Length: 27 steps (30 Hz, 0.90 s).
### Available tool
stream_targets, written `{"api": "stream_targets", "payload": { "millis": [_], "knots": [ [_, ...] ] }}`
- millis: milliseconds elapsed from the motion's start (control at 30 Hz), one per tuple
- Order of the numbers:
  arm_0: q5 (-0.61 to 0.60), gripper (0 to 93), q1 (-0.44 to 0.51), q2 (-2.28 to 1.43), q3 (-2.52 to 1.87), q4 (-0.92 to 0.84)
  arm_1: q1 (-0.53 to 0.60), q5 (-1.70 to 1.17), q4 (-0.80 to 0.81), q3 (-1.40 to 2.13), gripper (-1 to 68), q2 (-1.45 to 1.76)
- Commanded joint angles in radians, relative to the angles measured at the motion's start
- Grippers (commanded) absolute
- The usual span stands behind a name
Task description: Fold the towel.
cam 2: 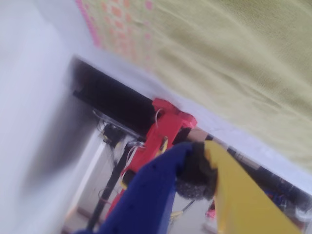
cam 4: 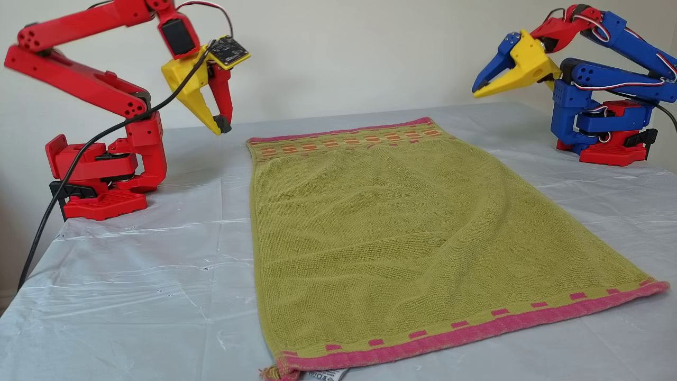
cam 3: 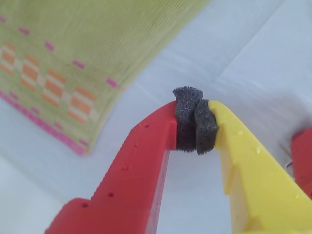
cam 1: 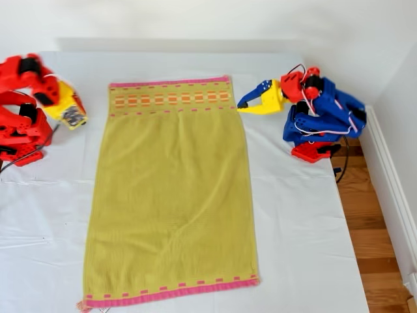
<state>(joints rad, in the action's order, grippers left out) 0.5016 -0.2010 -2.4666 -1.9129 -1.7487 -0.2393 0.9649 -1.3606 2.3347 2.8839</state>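
my first gripper (cam 4: 478, 91): blue and yellow jaws pinched shut on nothing, up in the air at the exterior view's right
my second gripper (cam 3: 195, 119): red and yellow, foam pads (cam 3: 187, 105) pressed together, also empty
the towel (cam 1: 171, 195): just one, spread flat between both arms
pink hems: two
the white tablecloth (cam 1: 306, 222): one, under everything

The exterior view looks steeply down from above one short end of the towel (cam 1: 172, 195), taking in the whole desk (cam 1: 306, 228). The other view sits low and close at that same near end, facing along the towel (cam 4: 402, 222) toward the back wall (cam 4: 338, 53). Both share the towel and both arms. Each wrist view looks along its own end effector, close to the desk, toward the towel's patterned far end.
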Motion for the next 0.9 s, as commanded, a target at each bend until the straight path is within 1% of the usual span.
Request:
{"api": "stream_targets", "payload": {
  "millis": [0,67,100,167,233,267,300,333,367,433,467,500,600,633,667,700,733,767,867],
  "knots": [
    [0.005,2.6,-0.044,0.141,0.267,-0.066,-0.051,0.060,-0.249,-0.443,0.0,-0.233],
    [0.025,7.6,-0.069,0.256,0.379,-0.118,-0.086,0.077,-0.390,-0.624,1.4,-0.376],
    [0.035,8.9,-0.081,0.305,0.425,-0.126,-0.094,0.084,-0.433,-0.684,2.1,-0.425],
    [0.032,9.8,-0.103,0.407,0.529,-0.126,-0.080,0.084,-0.439,-0.770,2.3,-0.500],
    [0.026,13.9,-0.124,0.520,0.666,-0.141,-0.066,0.101,-0.439,-0.819,3.4,-0.558],
    [0.020,16.9,-0.135,0.575,0.742,-0.153,-0.063,0.124,-0.439,-0.828,7.6,-0.586],
    [0.031,20.5,-0.146,0.637,0.827,-0.178,-0.061,0.135,-0.439,-0.830,8.7,-0.601],
    [0.025,22.0,-0.153,0.683,0.894,-0.192,-0.058,0.138,-0.439,-0.830,9.2,-0.618],
    [0.009,22.5,-0.161,0.733,0.965,-0.206,-0.055,0.144,-0.439,-0.828,10.0,-0.640],
    [-0.041,20.3,-0.186,0.834,1.104,-0.236,-0.049,0.146,-0.439,-0.836,10.3,-0.686],
    [-0.031,20.1,-0.201,0.899,1.184,-0.284,-0.048,0.155,-0.439,-0.848,10.8,-0.710],
    [-0.020,23.3,-0.219,0.960,1.262,-0.319,-0.049,0.164,-0.439,-0.861,12.2,-0.726],
    [0.009,29.5,-0.252,1.054,1.330,-0.319,-0.058,0.176,-0.439,-0.891,16.9,-0.753],
    [0.028,31.4,-0.262,1.080,1.342,-0.319,-0.058,0.179,-0.439,-0.896,19.1,-0.755],
    [0.049,32.3,-0.272,1.094,1.344,-0.319,-0.058,0.184,-0.439,-0.896,23.7,-0.756],
    [0.071,34.2,-0.279,1.109,1.345,-0.319,-0.057,0.189,-0.439,-0.890,26.5,-0.756],
    [0.074,37.9,-0.287,1.120,1.345,-0.319,-0.055,0.193,-0.439,-0.879,28.4,-0.755],
    [0.069,40.5,-0.299,1.126,1.341,-0.319,-0.055,0.202,-0.439,-0.862,29.6,-0.753],
    [0.138,39.9,-0.350,1.078,1.258,-0.319,-0.054,0.213,-0.439,-0.818,29.1,-0.752]
  ]
}}
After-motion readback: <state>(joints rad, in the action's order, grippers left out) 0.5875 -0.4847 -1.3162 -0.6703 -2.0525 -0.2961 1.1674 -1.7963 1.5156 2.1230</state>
